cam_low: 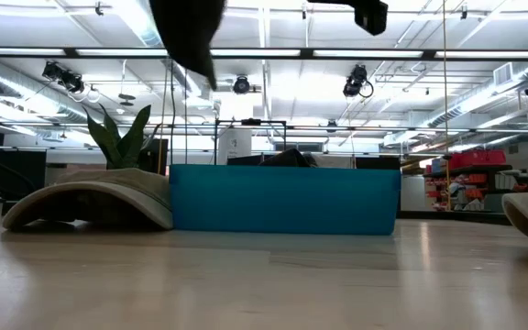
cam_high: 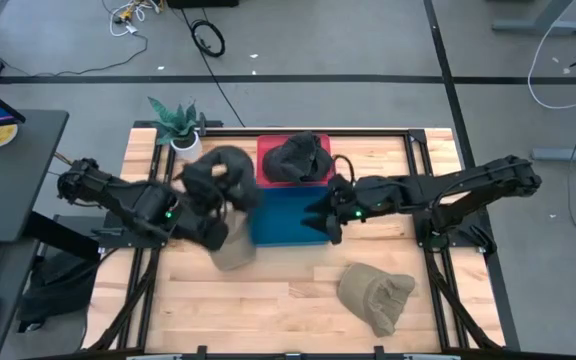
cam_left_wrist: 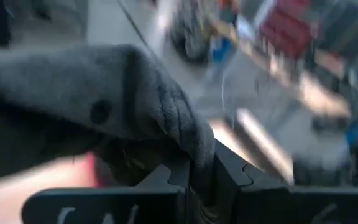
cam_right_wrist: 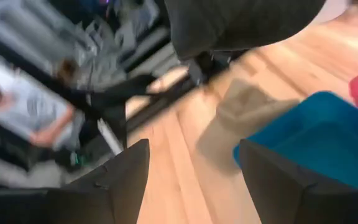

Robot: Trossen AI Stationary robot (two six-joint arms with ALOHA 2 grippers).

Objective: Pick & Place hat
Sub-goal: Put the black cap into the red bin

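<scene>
Left gripper [cam_left_wrist: 201,180] pinches a soft, smooth dark-grey cloth cap [cam_left_wrist: 104,99].

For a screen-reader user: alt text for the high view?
The left gripper lifts a dark hat beside a blue bin. The right gripper hovers open over it; another dark hat fills the red bin.

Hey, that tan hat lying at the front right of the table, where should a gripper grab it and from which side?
Grip the tan hat at its crumpled crown, coming straight down from above. It lies slumped on the table with raised folds a gripper could probably pinch. The open right gripper hovers nearest, over the blue bin.
</scene>
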